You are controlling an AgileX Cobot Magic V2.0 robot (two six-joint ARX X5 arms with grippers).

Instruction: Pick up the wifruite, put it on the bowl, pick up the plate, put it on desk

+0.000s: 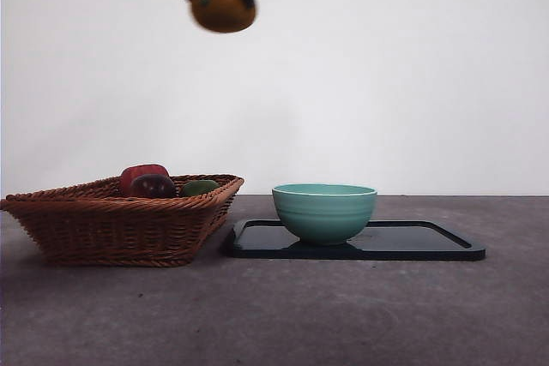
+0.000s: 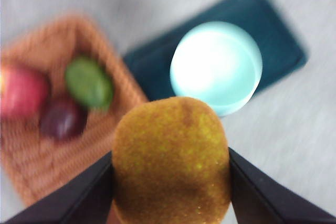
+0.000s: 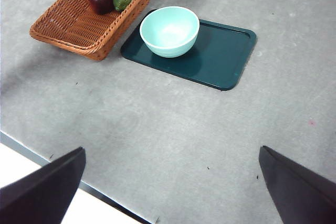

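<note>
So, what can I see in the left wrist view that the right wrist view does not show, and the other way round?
Only the left wrist view shows the wifruite, clamped between the left gripper jaws. Only the right wrist view shows the right gripper, jaws wide open and empty above bare desk, and the desk's near edge. Both show the bowl on the dark tray and the basket with red, purple and green fruit.

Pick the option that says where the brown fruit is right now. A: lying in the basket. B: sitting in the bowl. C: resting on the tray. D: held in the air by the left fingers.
D: the left gripper clamps the brown fruit high above the basket.
</note>
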